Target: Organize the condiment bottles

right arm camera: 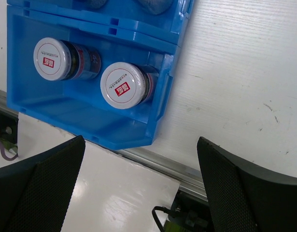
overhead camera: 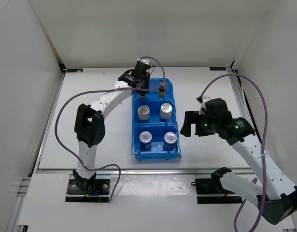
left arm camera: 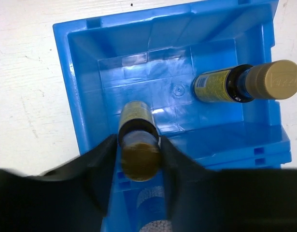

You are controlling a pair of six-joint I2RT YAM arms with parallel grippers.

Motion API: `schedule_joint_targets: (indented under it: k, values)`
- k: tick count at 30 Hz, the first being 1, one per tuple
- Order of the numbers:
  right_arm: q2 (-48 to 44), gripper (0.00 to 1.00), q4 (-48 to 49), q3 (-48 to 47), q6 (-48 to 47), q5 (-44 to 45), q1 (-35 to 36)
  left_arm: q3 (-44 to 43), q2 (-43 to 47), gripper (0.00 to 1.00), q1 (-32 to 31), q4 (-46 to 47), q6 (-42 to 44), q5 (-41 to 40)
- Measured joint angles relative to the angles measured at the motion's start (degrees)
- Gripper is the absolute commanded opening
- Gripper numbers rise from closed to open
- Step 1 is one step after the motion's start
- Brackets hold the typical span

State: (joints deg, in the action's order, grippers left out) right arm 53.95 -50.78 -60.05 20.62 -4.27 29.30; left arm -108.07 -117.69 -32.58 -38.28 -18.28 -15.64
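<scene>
The left gripper (left arm camera: 138, 155) is releasing one amber bottle (left arm camera: 135, 117) in the far compartment of the blue bin (overhead camera: 155, 155), with a second amber bottle (left arm camera: 224, 85) standing beside it. Two white cylinders (overhead camera: 144, 112) (overhead camera: 166, 110) are sitting in the middle compartment and two jars (overhead camera: 146, 138) (overhead camera: 170, 139) in the nearest. The right gripper (right arm camera: 141, 145) is hovering, jaws wide, right of the bin.

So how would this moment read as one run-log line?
left tool: opening around amber bottle in far compartment of bin | right tool: open, empty | second amber bottle: same compartment

Left pincer (left arm camera: 138, 145) loosening, right pincer (right arm camera: 139, 145) agape.
</scene>
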Motion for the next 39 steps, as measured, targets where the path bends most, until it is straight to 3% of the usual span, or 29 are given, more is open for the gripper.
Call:
schedule_joint_targets:
  k: [6,13,16,19,23,26,33,39]
  values:
    - [-0.02,1.0,0.0,0.0,0.04,-0.07,0.0,-0.31,-0.04,1.0,0.22,1.03,-0.79,-0.13]
    - [-0.02,1.0,-0.52,0.0,1.18,1.77,0.02,-0.57,2.08,1.0,1.36,-0.24,-1.42,-2.62]
    - [-0.07,1.0,-1.33,0.0,1.92,3.08,0.02,2.03,9.66,1.0,1.49,-0.42,-0.42,-6.47]
    - [-1.01,1.0,-1.97,0.0,2.97,4.74,0.02,13.94,27.78,1.0,0.9,2.01,0.44,-11.15]
    - [-3.74,1.0,-2.8,-0.15,4.48,9.35,-0.02,36.2,59.12,1.0,0.13,8.09,1.33,-17.49]
    - [-6.43,1.0,-3.74,-0.28,5.79,14.4,-0.04,50.62,75.19,1.0,0.7,11.23,1.81,-22.29]
    - [-11.34,1.0,-6.88,-0.92,10.23,28.85,-0.09,75.52,89.79,1.0,-4.15,20.31,9.62,-29.38]
    - [-12.22,1.0,-8.79,-0.92,12.07,35.08,-0.26,76.91,93.09,1.0,-4.26,26.91,12.33,-31.45]
